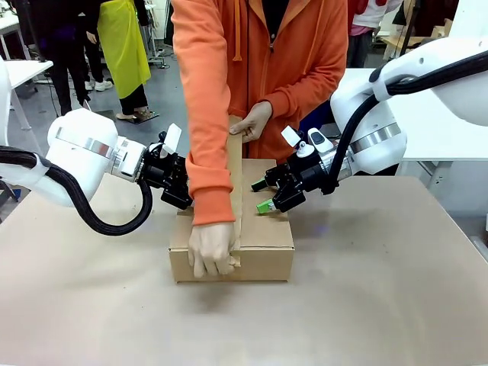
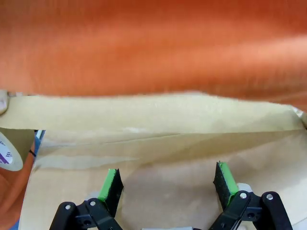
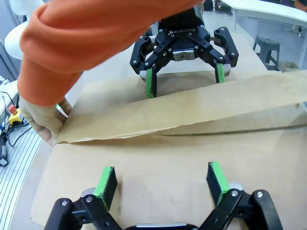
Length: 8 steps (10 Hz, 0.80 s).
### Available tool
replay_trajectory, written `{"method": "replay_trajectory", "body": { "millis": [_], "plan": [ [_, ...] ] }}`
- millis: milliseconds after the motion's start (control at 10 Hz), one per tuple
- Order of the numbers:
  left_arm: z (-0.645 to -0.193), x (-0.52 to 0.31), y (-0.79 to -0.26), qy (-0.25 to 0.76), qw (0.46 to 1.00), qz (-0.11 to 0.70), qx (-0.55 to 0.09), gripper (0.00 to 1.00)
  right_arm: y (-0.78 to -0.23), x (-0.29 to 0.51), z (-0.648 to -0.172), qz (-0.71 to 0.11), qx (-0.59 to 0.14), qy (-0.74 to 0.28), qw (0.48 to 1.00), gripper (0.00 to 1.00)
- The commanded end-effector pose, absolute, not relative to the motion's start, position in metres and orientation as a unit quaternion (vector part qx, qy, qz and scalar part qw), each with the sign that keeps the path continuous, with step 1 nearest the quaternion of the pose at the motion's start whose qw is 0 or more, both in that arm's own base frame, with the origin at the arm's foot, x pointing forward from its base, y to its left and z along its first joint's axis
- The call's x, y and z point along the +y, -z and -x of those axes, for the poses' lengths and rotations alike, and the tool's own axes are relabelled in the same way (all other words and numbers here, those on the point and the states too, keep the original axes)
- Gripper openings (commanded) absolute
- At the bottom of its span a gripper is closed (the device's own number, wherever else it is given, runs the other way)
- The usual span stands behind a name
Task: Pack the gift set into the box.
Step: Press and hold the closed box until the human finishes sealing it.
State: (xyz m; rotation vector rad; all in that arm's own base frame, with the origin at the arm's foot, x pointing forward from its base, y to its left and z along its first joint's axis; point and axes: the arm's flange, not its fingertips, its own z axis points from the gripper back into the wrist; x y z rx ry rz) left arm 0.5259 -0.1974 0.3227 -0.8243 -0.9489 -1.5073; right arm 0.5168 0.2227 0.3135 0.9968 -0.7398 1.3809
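Now the box (image 1: 263,236) is sitting on the table (image 1: 381,305) between the two arms, with its top flaps lying folded down. A person in an orange sleeve (image 1: 206,114) is stretching a strip of brown tape (image 1: 236,183) along the middle seam. One hand (image 1: 211,250) is pressing the tape over the near edge of the box, and the other hand (image 1: 252,122) is holding the tape up at the far side.

The left gripper (image 2: 168,184) is hanging with its green pads spread apart and nothing between them; the flap is lying just beyond the fingertips, and the tape band is crossing farther ahead. The right gripper (image 3: 163,179) is also standing open over its own flap, holding nothing. Past its fingertips the raised tape is running across, and the left gripper is facing it from the opposite side.
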Motion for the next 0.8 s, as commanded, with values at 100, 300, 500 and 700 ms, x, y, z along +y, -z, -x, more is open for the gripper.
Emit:
{"method": "replay_trajectory", "body": {
  "millis": [100, 300, 500, 700],
  "plan": [
    [-0.5248, -0.1982, -0.3174, 0.644, 0.550, 0.349, -0.402, 1.00, -0.3090, 0.2232, -0.5156, -0.430, -0.321, -0.596, 0.597, 1.00],
    [-0.5248, -0.1982, -0.3174, 0.644, 0.550, 0.349, -0.402, 1.00, -0.3090, 0.2232, -0.5156, -0.430, -0.321, -0.596, 0.597, 1.00],
    [-0.5248, -0.1982, -0.3174, 0.644, 0.550, 0.349, -0.402, 1.00, -0.3090, 0.2232, -0.5156, -0.430, -0.321, -0.596, 0.597, 1.00],
    [-0.5248, -0.1982, -0.3174, 0.644, 0.550, 0.349, -0.402, 1.00, -0.3090, 0.2232, -0.5156, -0.430, -0.321, -0.596, 0.597, 1.00]
  ]
}}
